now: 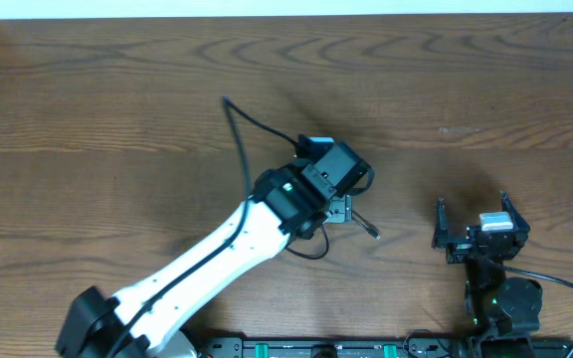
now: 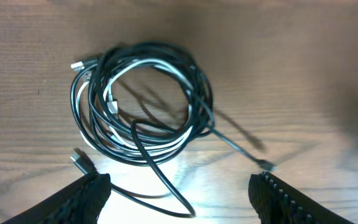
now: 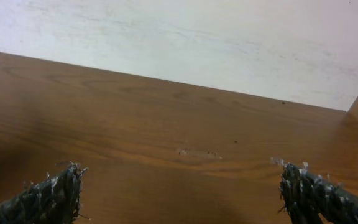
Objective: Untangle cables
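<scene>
I see looped thin black cords (image 2: 197,87) wound with one thin white cord (image 2: 112,99) on a brown wooden table (image 1: 117,119) streaked with darker wavy grain. The long left arm (image 1: 217,249) is white with a black wrist housing; the back wall (image 3: 197,37) is faintly mottled off-white.

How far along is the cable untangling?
Done: nothing yet; the cables sit in one tangled coil. In hand: the left gripper hovers open above it, holding nothing; the right gripper is open, off to the side. Left: separating every cable.
</scene>
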Tool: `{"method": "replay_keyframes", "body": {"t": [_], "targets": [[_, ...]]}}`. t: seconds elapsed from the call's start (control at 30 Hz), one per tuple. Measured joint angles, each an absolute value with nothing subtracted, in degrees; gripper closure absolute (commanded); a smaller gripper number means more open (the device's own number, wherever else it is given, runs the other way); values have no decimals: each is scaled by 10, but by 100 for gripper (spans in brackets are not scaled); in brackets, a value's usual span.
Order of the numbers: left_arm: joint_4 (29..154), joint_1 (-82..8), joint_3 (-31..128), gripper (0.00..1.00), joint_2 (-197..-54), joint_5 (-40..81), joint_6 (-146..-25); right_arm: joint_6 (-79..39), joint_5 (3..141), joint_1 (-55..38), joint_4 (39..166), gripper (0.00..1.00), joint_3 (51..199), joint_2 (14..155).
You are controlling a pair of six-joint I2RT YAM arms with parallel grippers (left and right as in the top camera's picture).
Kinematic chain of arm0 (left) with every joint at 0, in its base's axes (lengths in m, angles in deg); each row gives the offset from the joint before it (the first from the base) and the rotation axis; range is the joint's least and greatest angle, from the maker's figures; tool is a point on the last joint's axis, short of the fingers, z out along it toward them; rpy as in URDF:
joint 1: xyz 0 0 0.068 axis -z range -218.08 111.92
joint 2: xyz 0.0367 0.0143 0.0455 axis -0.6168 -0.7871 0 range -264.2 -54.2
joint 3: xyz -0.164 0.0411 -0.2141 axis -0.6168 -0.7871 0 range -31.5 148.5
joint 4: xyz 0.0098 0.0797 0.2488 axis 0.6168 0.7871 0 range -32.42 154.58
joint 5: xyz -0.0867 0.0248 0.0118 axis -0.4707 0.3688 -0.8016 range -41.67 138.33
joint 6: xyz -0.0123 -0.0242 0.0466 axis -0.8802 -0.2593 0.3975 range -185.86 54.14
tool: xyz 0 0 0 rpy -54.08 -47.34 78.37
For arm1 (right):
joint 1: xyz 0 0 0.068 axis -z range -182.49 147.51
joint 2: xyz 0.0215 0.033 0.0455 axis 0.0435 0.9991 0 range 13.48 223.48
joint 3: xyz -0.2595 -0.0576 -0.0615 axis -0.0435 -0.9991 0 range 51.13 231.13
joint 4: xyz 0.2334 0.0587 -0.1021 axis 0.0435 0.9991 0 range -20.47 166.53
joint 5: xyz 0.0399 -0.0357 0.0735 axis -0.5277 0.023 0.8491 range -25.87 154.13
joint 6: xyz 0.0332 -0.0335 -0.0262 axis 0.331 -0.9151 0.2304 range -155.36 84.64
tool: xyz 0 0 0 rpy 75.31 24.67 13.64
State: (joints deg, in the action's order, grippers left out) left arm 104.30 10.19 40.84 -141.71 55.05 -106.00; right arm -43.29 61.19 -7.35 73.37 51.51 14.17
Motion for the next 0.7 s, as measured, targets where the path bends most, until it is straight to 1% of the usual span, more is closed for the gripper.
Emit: {"method": "replay_keyframes", "body": {"t": [0.1,0.2,0.3,0.33,0.47,0.7], "targets": [[1043,104,409,26,-1407,552,-1086,-433,612,-74,734,1,515,142],[1042,110,409,35,-1418,554,-1103,-433,612,-74,734,1,515,142],[1042,119,409,43,-1435,555,-1112,-433,612,-74,733,1,515,142],[1042,121,409,44,-1441,556,-1111,-433,612,-74,734,1,515,142],[1039,133,409,46,-1477,557,-1111,-433,612,-74,734,1,515,142],[1017,142,409,46,-1533,558,-1113,-433,612,-74,734,1,515,142]]}}
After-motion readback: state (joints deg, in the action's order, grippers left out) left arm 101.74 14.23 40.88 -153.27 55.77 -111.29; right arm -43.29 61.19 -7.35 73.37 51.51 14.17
